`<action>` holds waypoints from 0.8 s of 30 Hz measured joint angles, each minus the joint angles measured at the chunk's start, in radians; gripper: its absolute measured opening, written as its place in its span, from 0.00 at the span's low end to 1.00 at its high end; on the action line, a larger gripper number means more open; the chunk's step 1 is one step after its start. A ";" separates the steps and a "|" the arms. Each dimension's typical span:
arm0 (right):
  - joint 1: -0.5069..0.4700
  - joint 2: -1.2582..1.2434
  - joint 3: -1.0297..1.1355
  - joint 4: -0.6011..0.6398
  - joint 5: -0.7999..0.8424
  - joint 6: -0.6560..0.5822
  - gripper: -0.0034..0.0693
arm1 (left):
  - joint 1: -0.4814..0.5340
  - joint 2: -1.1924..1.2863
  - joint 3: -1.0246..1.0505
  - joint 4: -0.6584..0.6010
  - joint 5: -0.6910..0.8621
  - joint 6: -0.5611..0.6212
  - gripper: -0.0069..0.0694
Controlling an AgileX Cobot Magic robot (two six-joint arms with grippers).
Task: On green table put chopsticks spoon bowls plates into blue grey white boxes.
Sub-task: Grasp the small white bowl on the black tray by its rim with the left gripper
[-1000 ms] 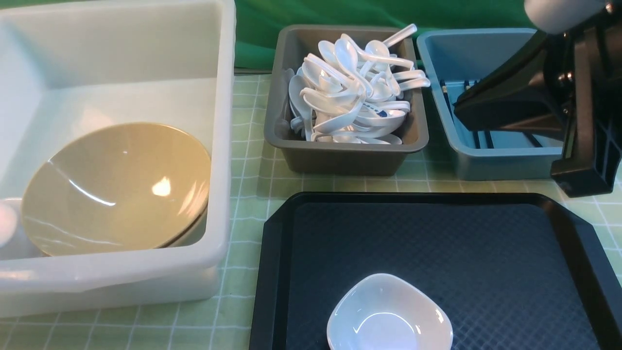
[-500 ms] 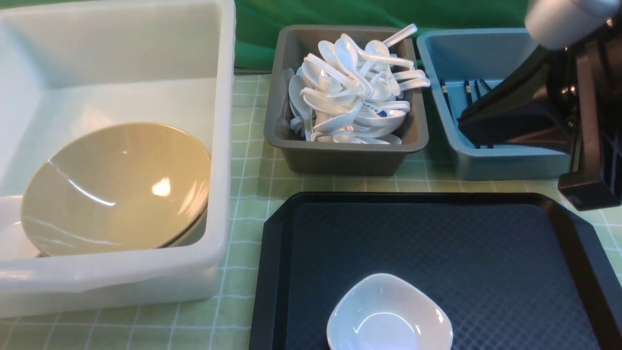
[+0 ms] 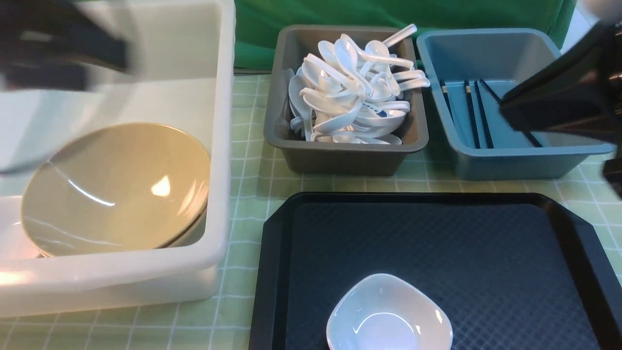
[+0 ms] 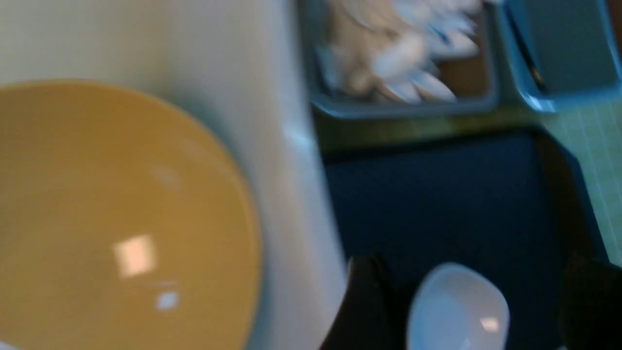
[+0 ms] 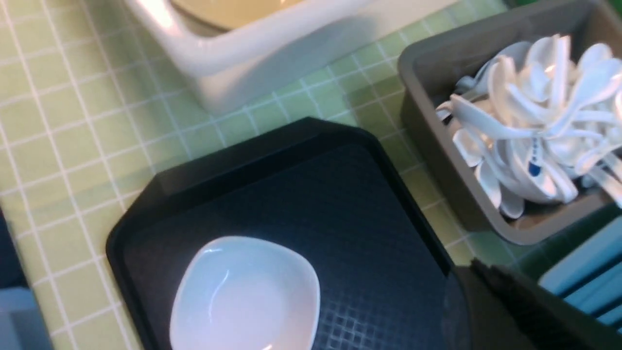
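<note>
my left fingers (image 4: 362, 306) apart, blurred over white box (image 3: 221, 146), my right fingers (image 3: 559, 104) over blue box (image 3: 510, 163) far right, can't tell their spread, white dish (image 3: 388, 316) on near black tray (image 3: 437, 233)

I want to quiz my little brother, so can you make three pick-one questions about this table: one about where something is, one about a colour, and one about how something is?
1. Where is the small white dish? A) on the floor B) on the black tray C) in a cup
2. What colour is the box holding the spoons? A) grey B) red C) yellow
3. How is the big tan bowl? A) full of soup B) empty and tilted C) upside down

Answers: 1 B, it sits on the tray. 2 A, that box is grey. 3 B, its bare inside leans toward us.
</note>
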State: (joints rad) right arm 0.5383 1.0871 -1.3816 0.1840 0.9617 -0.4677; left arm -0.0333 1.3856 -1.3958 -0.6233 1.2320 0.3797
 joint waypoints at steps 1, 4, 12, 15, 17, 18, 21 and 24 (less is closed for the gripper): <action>0.000 -0.011 0.000 0.000 0.001 0.009 0.10 | -0.068 0.020 0.004 0.003 0.000 0.010 0.68; 0.000 -0.037 0.000 -0.001 0.013 0.032 0.10 | -0.237 0.086 0.007 0.038 0.002 0.025 0.68; 0.000 -0.090 0.000 -0.002 0.066 0.047 0.11 | -0.569 0.462 -0.005 0.211 -0.052 0.027 0.68; 0.000 -0.100 0.000 -0.002 0.086 0.047 0.11 | -0.599 0.556 -0.025 0.207 -0.069 0.031 0.68; 0.000 -0.105 0.000 -0.004 0.101 0.047 0.11 | -0.605 0.602 -0.033 0.195 -0.077 0.041 0.68; 0.000 -0.106 0.000 -0.004 0.110 0.046 0.11 | -0.606 0.627 -0.035 0.182 -0.084 0.049 0.68; 0.000 -0.107 0.000 -0.004 0.130 0.044 0.11 | -0.605 0.673 -0.042 0.164 -0.084 0.068 0.66; 0.000 -0.108 0.000 -0.005 0.138 0.044 0.11 | -0.603 0.683 -0.045 0.148 -0.086 0.090 0.54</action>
State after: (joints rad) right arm 0.5383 0.9794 -1.3816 0.1793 1.0994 -0.4238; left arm -0.6363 2.0687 -1.4413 -0.4754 1.1462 0.4698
